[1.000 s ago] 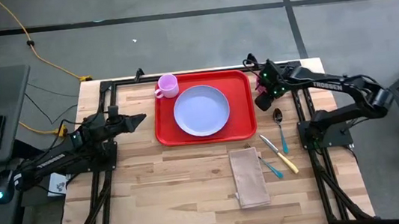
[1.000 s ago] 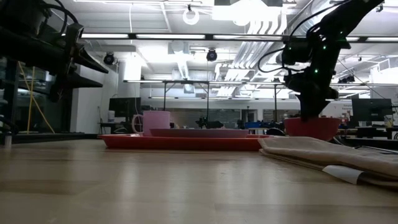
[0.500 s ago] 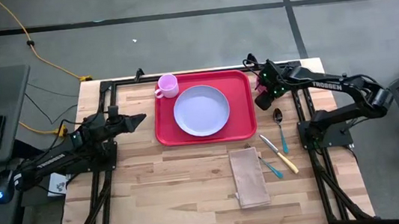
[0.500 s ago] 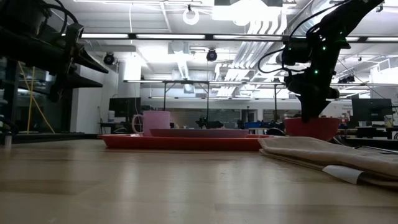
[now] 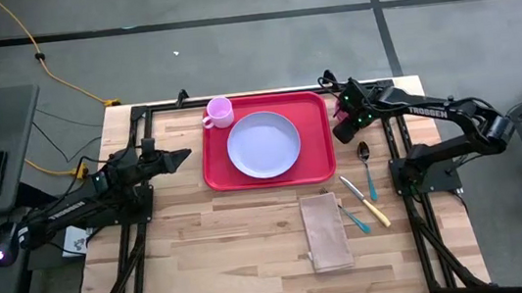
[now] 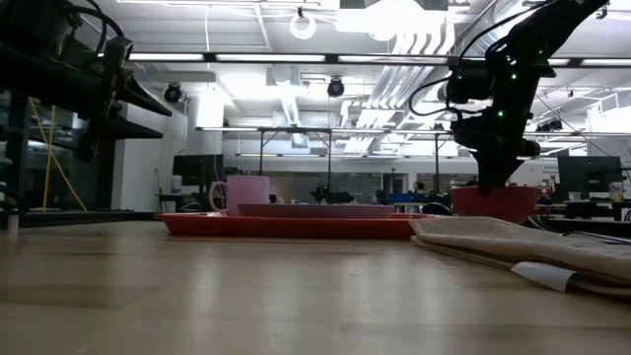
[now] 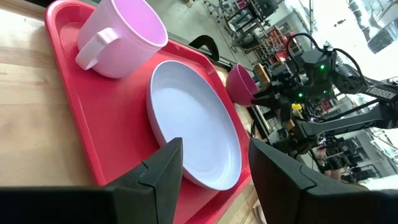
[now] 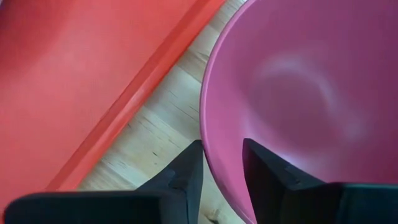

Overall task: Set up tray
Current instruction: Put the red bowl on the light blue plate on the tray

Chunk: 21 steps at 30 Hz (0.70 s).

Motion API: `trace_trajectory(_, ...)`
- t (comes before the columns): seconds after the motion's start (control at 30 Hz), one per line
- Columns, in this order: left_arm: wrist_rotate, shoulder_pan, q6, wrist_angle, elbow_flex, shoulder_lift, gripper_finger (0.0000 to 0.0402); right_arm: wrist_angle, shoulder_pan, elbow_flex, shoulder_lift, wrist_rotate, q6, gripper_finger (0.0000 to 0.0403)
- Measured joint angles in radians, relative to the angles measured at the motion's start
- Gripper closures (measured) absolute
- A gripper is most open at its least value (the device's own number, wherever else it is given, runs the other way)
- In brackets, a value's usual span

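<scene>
The right gripper (image 8: 221, 163) is straddling the bowl (image 8: 311, 87) rim, jaws parted. The tray (image 5: 317, 165) is lying mid-bench. The left gripper (image 5: 176, 158) is hovering beside it, released. Nothing but the right gripper's closing is differing from before.

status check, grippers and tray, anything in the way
Right gripper straddling the magenta bowl rim, beside the tray. Left gripper open, waiting at tray's left. Tray holds plate and pink mug. Nothing blocking.
</scene>
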Motion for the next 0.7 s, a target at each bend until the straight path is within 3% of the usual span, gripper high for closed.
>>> trace_trajectory(0.4,0.033,0.000,0.000,0.032,0.000,0.000,0.0190,0.001,0.000,0.000,0.000,0.003,0.016,0.0336)
trace_trajectory(0.7,0.051,0.000,0.000,0.032,0.000,0.000,0.0190,0.001,0.000,0.000,0.000,0.000,0.032,0.0384)
